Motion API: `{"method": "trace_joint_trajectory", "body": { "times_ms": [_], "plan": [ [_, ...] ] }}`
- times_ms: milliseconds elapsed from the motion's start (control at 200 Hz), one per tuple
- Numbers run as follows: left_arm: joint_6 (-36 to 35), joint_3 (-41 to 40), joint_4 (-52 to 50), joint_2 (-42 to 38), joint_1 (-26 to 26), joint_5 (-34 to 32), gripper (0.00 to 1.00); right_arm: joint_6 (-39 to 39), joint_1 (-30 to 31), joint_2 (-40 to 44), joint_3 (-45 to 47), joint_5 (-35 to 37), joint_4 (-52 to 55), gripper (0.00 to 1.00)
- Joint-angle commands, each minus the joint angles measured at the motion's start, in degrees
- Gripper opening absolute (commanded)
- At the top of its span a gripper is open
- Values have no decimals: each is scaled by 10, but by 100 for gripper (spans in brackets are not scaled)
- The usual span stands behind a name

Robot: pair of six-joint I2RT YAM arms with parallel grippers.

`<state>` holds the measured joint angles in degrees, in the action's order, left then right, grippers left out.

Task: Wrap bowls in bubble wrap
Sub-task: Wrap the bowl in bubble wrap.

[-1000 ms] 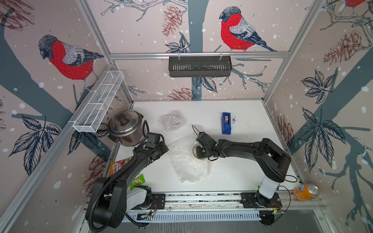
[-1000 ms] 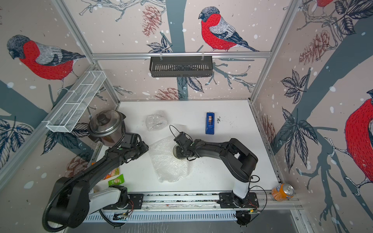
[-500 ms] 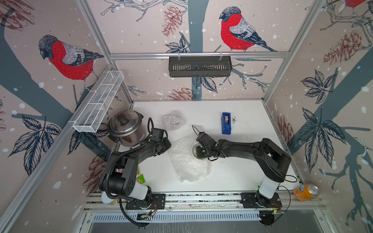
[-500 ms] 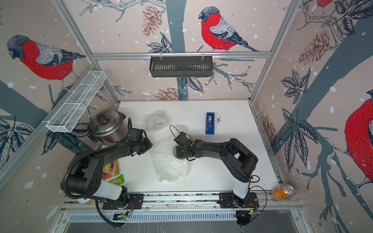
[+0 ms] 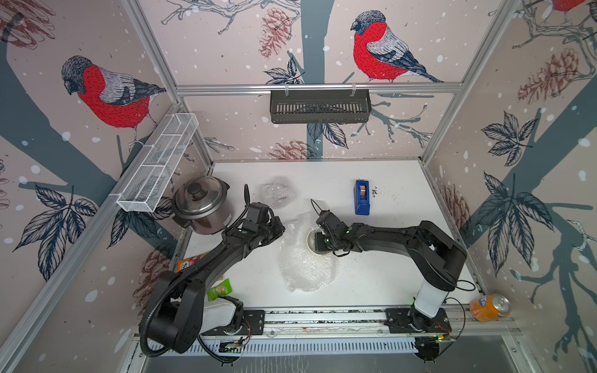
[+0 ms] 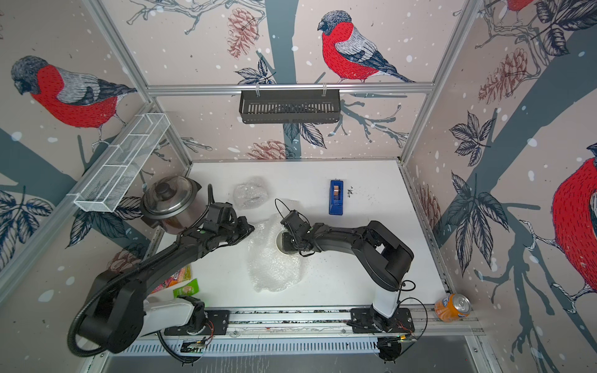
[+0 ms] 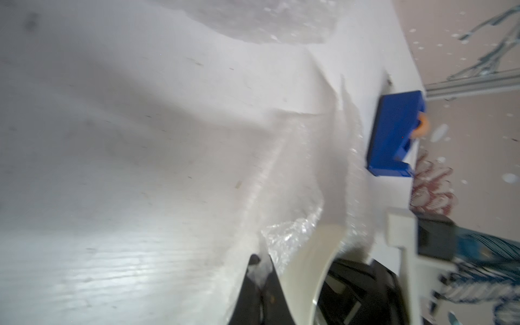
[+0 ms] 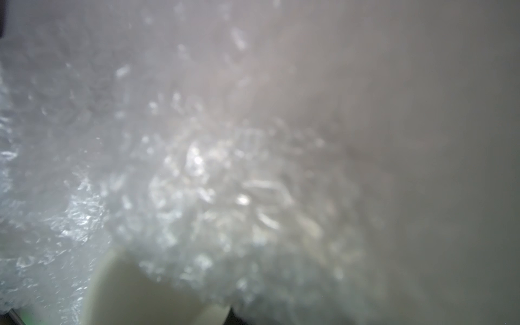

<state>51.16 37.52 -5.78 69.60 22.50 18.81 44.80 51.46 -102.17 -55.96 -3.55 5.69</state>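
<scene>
Both pairs of fingers are closed now. A second ago the left gripper (image 5: pixel 279 231) stood just clear of the sheet with its fingers about half apart. It has since slid right across the worktop (image 5: pixel 371 284), and the fingers have come together on the left edge of the bubble wrap (image 5: pixel 303 264). The left wrist view shows crinkled film pinched between them. Half a second ago that arm was already stretched out towards the sheet, as it is now.

The right gripper (image 5: pixel 318 241) has not moved. Its fingers stay clamped narrow on the right wall of the cream bowl (image 5: pixel 310 240), which sits upright on the far part of the sheet in both top views. The bowl lies where it was, but the sheet's left edge has been lifted and drawn to the right. The right wrist view is a blur of bubbles with a bit of cream rim.

Farther back, the crumpled bundle of wrap (image 5: pixel 277 193) is unchanged, between the cooker (image 5: pixel 200 206) and the tape dispenser (image 5: pixel 361 197). Whether it holds a bowl cannot be told.
</scene>
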Motion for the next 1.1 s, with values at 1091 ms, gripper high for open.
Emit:
{"method": "trace_joint_trajectory", "body": {
  "times_ms": [1091],
  "plan": [
    [149, -25, 186, 156, 158, 3, 0, 41, -19, 215, 64, 87, 83, 42]
  ]
}}
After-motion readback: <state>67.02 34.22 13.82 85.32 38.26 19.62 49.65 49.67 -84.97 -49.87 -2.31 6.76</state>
